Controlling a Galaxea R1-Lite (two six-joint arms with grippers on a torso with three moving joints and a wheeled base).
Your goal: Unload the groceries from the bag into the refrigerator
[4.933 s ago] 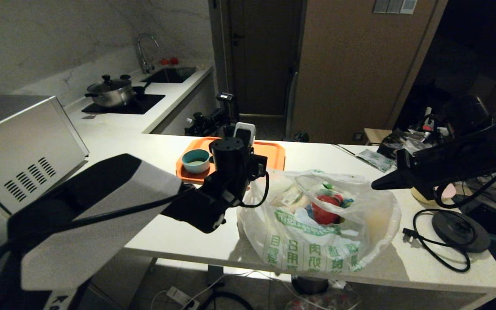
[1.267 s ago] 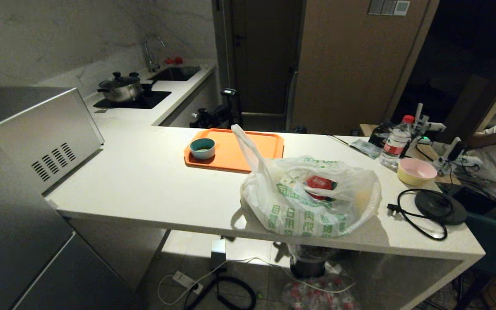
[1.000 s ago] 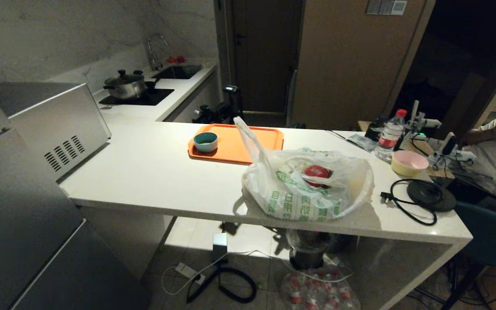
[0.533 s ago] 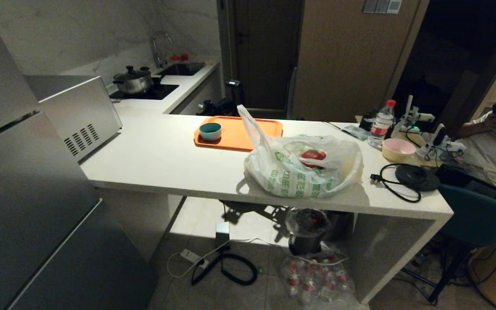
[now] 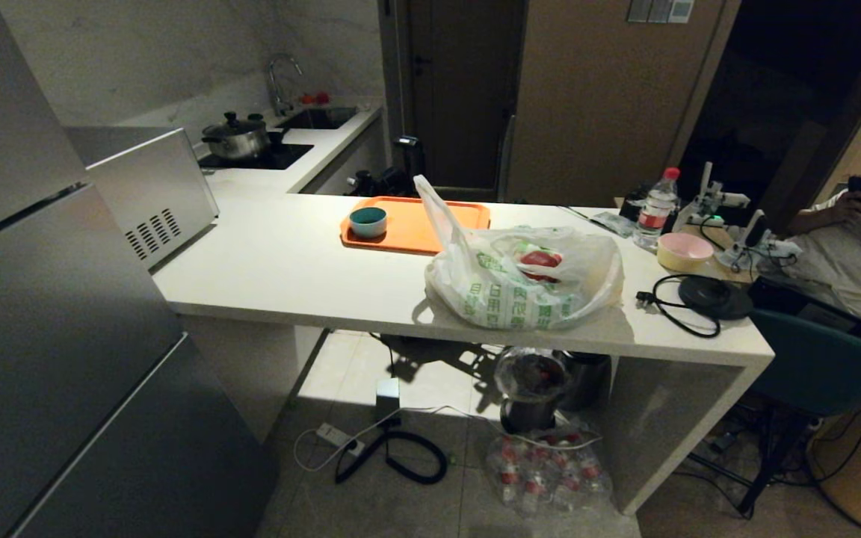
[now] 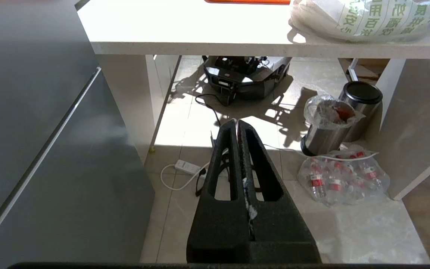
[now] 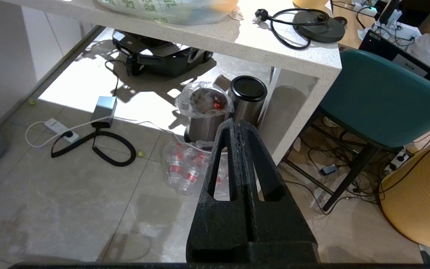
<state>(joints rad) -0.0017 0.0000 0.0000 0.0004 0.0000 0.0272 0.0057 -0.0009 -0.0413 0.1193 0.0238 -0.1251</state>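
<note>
The white plastic bag (image 5: 524,288) with green characters sits near the front edge of the white counter (image 5: 303,261), one handle sticking up. Groceries show through it, among them a red item (image 5: 540,259). The grey-steel refrigerator (image 5: 34,314) fills the left of the head view with its doors closed, and shows again in the left wrist view (image 6: 43,123). Neither arm is in the head view. My left gripper (image 6: 237,121) is shut and empty, held level over the floor tiles in front of the counter. My right gripper (image 7: 236,123) is also shut and empty, over the floor by the counter's end.
An orange tray (image 5: 415,224) with a teal bowl (image 5: 368,221) lies behind the bag. A silver box with vent slots (image 5: 150,190) stands by the fridge. A water bottle (image 5: 655,209), pink bowl (image 5: 684,251) and kettle base (image 5: 714,297) sit at the right. Bins (image 5: 531,385) and cables lie below; a person (image 5: 860,246) sits beside a teal chair (image 5: 826,366).
The whole scene has shifted: the camera has backed away from the counter and swung left, bringing the refrigerator into view. Both arms, raised over the counter earlier, have left the head view.
</note>
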